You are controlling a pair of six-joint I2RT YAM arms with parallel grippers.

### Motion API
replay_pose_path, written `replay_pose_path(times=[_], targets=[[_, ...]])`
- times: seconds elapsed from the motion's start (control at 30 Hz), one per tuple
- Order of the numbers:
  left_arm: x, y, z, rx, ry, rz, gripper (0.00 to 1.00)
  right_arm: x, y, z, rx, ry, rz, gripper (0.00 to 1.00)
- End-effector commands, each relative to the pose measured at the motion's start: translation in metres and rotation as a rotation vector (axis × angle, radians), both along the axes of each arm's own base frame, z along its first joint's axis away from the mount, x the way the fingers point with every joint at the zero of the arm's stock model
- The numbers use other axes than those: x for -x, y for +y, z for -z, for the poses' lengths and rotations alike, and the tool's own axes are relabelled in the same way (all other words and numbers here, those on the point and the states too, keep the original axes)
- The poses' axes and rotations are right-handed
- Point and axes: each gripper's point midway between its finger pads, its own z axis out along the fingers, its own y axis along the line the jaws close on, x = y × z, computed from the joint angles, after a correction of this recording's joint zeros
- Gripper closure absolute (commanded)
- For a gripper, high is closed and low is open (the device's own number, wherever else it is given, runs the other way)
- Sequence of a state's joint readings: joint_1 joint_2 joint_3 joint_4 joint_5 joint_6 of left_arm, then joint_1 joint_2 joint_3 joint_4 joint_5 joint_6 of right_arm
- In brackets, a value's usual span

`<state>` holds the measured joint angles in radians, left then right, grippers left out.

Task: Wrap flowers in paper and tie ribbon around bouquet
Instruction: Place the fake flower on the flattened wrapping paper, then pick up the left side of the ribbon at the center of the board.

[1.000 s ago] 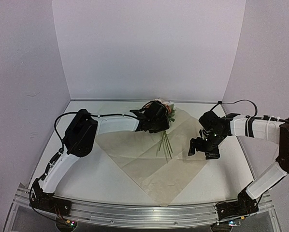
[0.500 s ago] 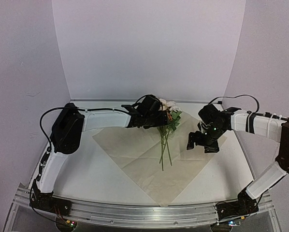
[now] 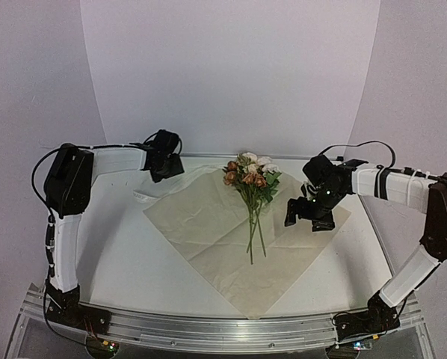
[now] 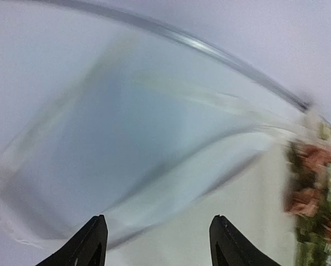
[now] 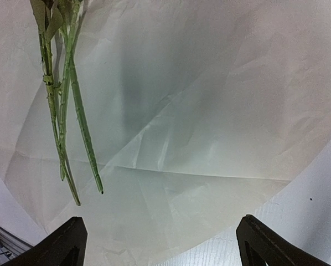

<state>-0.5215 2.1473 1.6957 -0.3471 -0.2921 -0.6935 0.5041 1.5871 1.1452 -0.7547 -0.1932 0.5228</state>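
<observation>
Hovering over the right half of the paper [image 5: 221, 111], the right gripper [image 5: 160, 221] has its fingers spread wide with nothing between them, and the green stems lie just off to one side. The left gripper [image 4: 158, 220] is also parted and empty, up near the far left of the table [image 3: 119, 254], well apart from the flowers [image 3: 251, 173]. They lie on the flat sheet, heads toward the back wall. A pale strip, probably the ribbon [image 3: 143, 197], sits by the sheet's left corner. The sheet looks thin, light and creased, likely to slide, so a pinch at its right corner suits best. The blooms look brittle and are better handled by the stems.
</observation>
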Motion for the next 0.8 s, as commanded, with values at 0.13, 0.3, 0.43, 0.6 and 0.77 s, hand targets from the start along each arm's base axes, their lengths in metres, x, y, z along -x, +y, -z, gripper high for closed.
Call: replay_pose_path(times=[0.13, 0.3, 0.43, 0.6, 0.77], targets=[[0.034, 0.125, 0.027, 0.07, 0.139, -0.343, 0.34, -0.008, 0.007, -0.003, -0.019, 0.011, -0.01, 0.03], [0.032, 0.132, 0.045, 0.1, 0.187, -0.382, 0.33, -0.011, 0.01, 0.002, -0.022, 0.03, -0.008, 0.03], [0.023, 0.128, 0.051, 0.127, 0.194, -0.375, 0.34, -0.012, 0.013, 0.002, -0.033, 0.038, -0.004, 0.03], [0.021, 0.125, 0.06, 0.152, 0.214, -0.384, 0.49, -0.014, 0.016, 0.003, -0.041, 0.043, -0.002, 0.03], [0.026, 0.129, 0.073, 0.175, 0.245, -0.409, 0.64, -0.015, 0.017, 0.004, -0.041, 0.047, -0.001, 0.03]])
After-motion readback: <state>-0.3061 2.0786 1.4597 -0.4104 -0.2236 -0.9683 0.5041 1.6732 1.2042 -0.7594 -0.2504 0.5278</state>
